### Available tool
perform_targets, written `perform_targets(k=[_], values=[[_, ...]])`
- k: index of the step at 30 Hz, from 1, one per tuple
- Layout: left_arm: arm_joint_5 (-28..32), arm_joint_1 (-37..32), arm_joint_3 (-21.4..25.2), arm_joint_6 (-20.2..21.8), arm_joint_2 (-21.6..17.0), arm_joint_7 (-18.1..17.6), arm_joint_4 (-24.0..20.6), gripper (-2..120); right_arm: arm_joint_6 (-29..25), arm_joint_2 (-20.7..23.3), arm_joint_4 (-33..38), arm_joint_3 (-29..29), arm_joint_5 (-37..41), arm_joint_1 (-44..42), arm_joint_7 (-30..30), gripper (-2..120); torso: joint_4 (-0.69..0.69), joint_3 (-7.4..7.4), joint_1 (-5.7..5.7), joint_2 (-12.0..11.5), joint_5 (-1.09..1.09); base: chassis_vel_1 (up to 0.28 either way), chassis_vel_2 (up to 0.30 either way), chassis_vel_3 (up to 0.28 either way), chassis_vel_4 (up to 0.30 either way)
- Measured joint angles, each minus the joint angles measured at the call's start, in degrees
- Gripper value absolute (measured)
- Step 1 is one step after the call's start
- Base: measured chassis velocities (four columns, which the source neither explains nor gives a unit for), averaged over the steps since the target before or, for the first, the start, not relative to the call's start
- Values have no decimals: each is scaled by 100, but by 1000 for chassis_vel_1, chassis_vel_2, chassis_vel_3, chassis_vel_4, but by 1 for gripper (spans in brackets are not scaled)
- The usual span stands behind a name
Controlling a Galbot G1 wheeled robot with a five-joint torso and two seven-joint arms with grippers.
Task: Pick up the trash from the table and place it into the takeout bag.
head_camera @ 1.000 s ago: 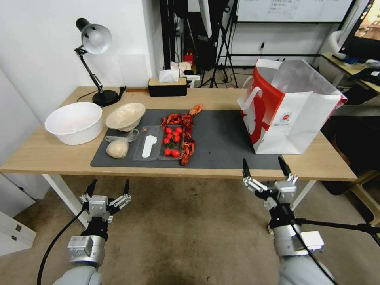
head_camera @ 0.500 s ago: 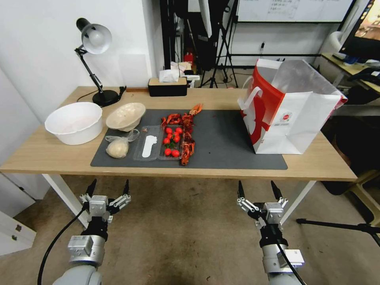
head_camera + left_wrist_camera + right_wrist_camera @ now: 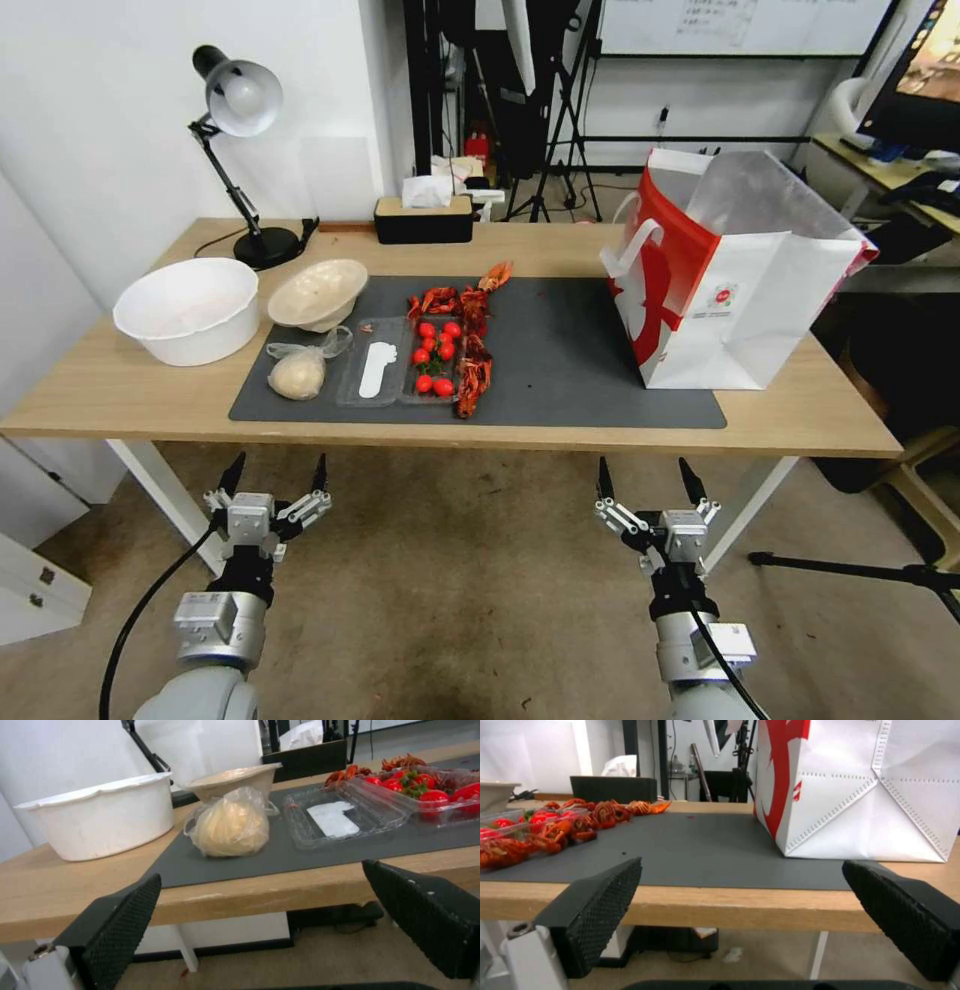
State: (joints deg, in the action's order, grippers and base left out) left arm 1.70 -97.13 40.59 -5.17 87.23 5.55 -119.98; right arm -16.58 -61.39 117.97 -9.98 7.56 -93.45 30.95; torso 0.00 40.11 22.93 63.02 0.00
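Head view: 2 spread hands below table (image 3: 840, 420) edge.

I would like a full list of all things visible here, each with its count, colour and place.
table: 1, light wood, before the robot
mat: 1, dark grey, on the table
takeout bag: 1, white and red, right end of the mat
white bowl: 1, left end of the table
cream bowl: 1, far left corner of the mat
clear bag: 1, beige lump inside, near the cream bowl
clear tray: 1, open, holds red tomatoes
crayfish shells: several, red, beside the tray
lamp: 1, black, far left
tissue box: 1, black, far edge
left hand: open, below the table edge
right hand: open, below the table edge
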Motion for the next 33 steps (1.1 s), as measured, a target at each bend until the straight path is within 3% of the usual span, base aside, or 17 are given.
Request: perform_targets(k=[7, 19, 26, 33], values=[[223, 200, -2, 24, -214, 35, 26, 100, 20, -5, 22, -10, 3, 22, 12, 100, 0, 0, 0, 0, 0, 0, 0, 0, 0], [1138, 947, 37, 618, -859, -9, 208, 100, 188, 29, 30, 224, 4, 342, 33, 100, 2, 0, 0, 0, 0, 0, 0, 0, 0], [1917, 1596, -131, 899, -1451, 16, 621, 100, 308, 42, 21, 382, 7, 552, 44, 100, 0, 0, 0, 0, -1, 0, 0, 0, 0], [2235, 2047, -287, 1007, -1841, 78, 919, 100, 378, 46, 7, 352, 10, 517, 93, 100, 0, 0, 0, 0, 0, 0, 0, 0, 0]])
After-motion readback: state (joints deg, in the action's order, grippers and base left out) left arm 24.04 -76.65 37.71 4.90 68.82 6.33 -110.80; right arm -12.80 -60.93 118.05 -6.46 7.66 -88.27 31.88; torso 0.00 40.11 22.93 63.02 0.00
